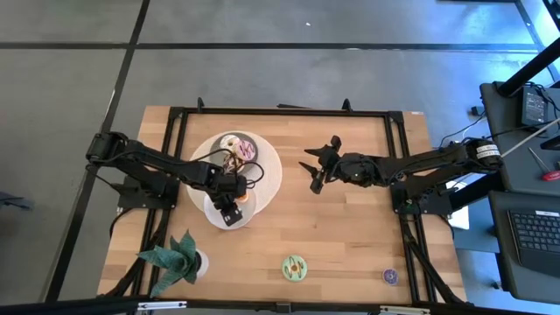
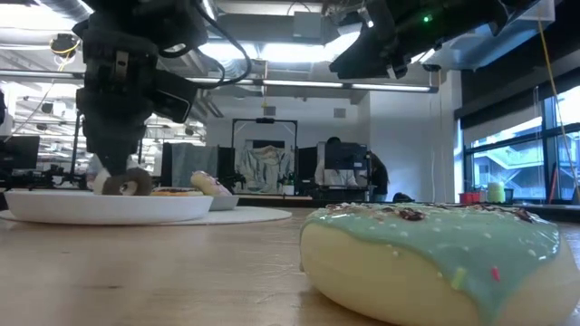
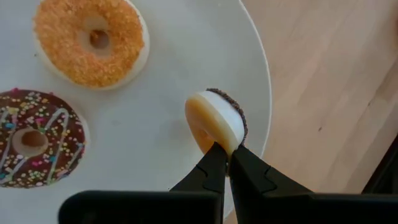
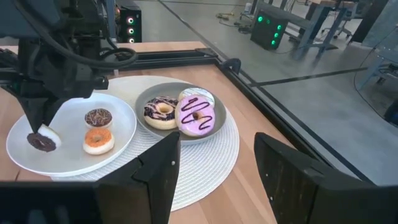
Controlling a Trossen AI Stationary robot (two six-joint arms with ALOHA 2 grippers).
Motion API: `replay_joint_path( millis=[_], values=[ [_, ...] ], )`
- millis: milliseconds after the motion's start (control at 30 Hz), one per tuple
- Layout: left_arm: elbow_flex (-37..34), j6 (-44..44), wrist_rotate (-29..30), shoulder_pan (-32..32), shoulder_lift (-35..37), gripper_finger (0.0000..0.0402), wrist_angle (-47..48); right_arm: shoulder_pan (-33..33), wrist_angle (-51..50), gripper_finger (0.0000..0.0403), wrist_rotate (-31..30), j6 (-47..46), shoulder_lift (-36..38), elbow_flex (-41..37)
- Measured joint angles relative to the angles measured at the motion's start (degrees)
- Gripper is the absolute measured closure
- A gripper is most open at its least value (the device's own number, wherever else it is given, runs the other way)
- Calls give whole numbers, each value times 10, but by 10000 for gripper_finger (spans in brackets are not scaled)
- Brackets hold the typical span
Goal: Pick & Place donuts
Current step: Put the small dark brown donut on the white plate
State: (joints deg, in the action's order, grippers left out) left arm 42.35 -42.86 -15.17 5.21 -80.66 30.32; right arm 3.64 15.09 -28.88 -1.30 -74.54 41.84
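Observation:
A small chocolate-iced donut (image 3: 214, 121) stands on edge over the white plate (image 3: 186, 37), with my left gripper (image 3: 227, 149) shut on it. An orange-sprinkled donut (image 3: 90, 40) and a chocolate sprinkled donut (image 3: 34, 140) lie flat on that plate. Beside it, the grey plate (image 4: 217, 127) holds a pink donut (image 4: 196, 118) and a dark-and-white donut (image 4: 161, 111). A green donut (image 1: 294, 268) and a small purple donut (image 1: 390, 276) lie on the table near its front edge. My right gripper (image 1: 315, 171) hangs open above mid-table. My left gripper pinches the small donut's rim (image 3: 225, 138) between its two fingertips, one on the cream underside and one on the chocolate top. The fingers slant down from above. The donut stands on edge below them; whether its lower edge touches the plate, I cannot tell.
Both plates sit on a round white mat (image 4: 205, 162) at the table's left centre. A green toy plant (image 1: 179, 258) stands at the front left corner. Black rails (image 1: 280, 112) frame the table. Bare wood lies between the mat and the right arm.

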Motion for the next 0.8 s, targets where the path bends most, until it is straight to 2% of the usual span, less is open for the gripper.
replay_joint_path(
  millis=[300, 567, 800],
  values=[
    [0, 1, 32, 1, 0, 384, 1, 0, -2, 196, 0, 0, 0, 0],
    [0, 1, 33, 3, 0, 387, 1, 0, -4, 196, 0, 0, 0, 0],
    [0, 1, 36, 3, 0, 370, 1, 0, -4, 196, 0, 0, 0, 0]
  ],
)
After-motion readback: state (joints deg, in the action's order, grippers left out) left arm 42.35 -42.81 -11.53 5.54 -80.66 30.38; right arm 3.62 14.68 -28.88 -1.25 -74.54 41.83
